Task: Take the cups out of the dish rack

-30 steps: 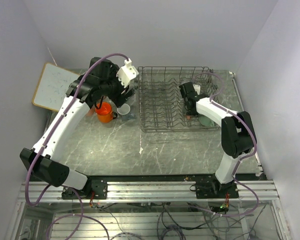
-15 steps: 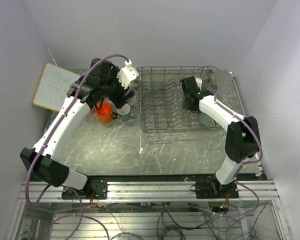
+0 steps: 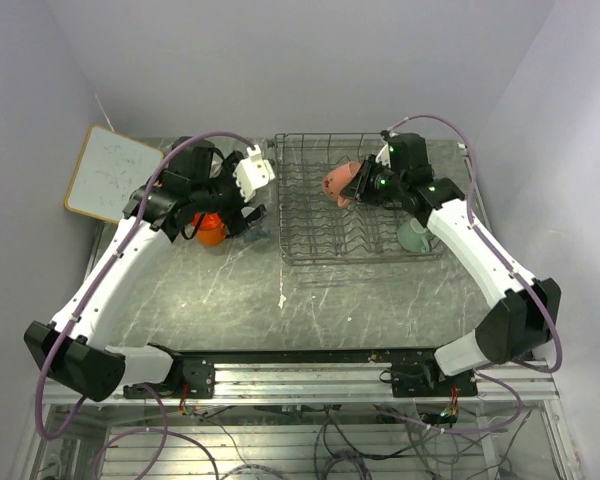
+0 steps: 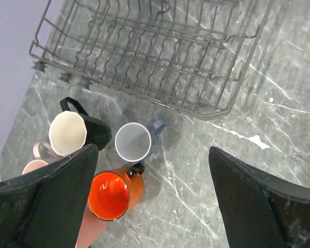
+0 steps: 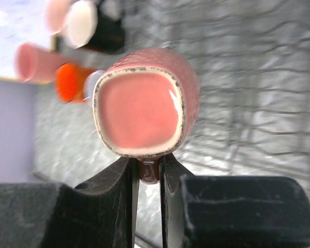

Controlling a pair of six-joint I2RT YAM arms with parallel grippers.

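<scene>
Salmon cup [image 5: 144, 103]: held on its side over the dish rack, with its speckled rim and glossy pink inside facing the right wrist camera. From above it hangs over the rack's 12 o'clock half, near the middle.
Right claw [image 5: 147, 170]: closed tight on a small dark-red part at the cup's lower edge, apparently the handle.
Dish rack [image 3: 320, 258]: a dark grey wire basket with rows of tines, standing on the table toward 1 o'clock from the table's middle.
Mint green mug [image 3: 413, 237]: in the rack's 4 o'clock corner, partly hidden by the right arm.
Left claw [image 4: 152, 150]: jaws spread wide and holding nothing, hanging above the cups grouped on the table.
Unloaded cups: a tight cluster on the table at 9 o'clock of the rack, just off its side.
Grey-blue mug [image 4: 133, 142]: upright, its handle pointing toward the rack, closest of the cluster to the rack.
Black mug [image 4: 75, 132]: upright with a cream inside, just beside the grey-blue one.
Orange mug [image 4: 111, 196]: upright with a black handle, just beside the grey-blue mug on the side away from the rack.
Pale pink cup [image 4: 35, 161]: beyond the black mug, partly hidden by a claw finger.
Pink tumbler [image 5: 33, 62]: upright next to the orange mug, blurred.
Table [image 3: 240, 300]: grey marble-patterned top with white veins.
Whiteboard [image 3: 110, 172]: wood-framed, at the table's 10 o'clock corner.
</scene>
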